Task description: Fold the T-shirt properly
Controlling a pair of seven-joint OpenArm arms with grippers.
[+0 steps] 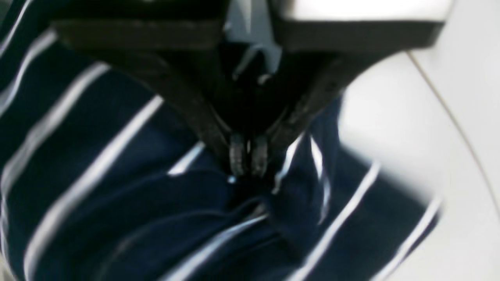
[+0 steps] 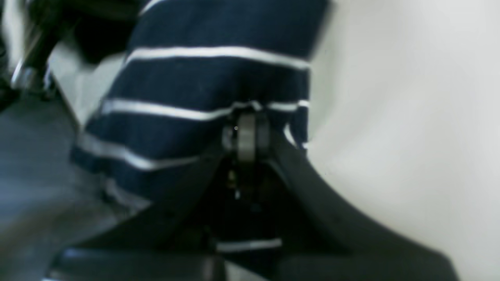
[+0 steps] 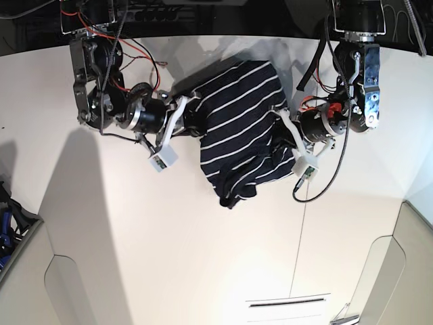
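Presently: left hand (image 1: 248,156), pressed together, pinching a bunched fold of the T-shirt (image 3: 240,128). Right hand (image 2: 246,136), likewise pinching the striped hem. Garment hangs between both hands above the far middle of the white bench (image 3: 169,237), apparently lifted to spread it for folding.

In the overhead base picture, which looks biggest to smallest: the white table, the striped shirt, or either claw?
1. white table, by far.
2. T-shirt.
3. left claw and right claw, alike, only the tips hidden in the cloth.
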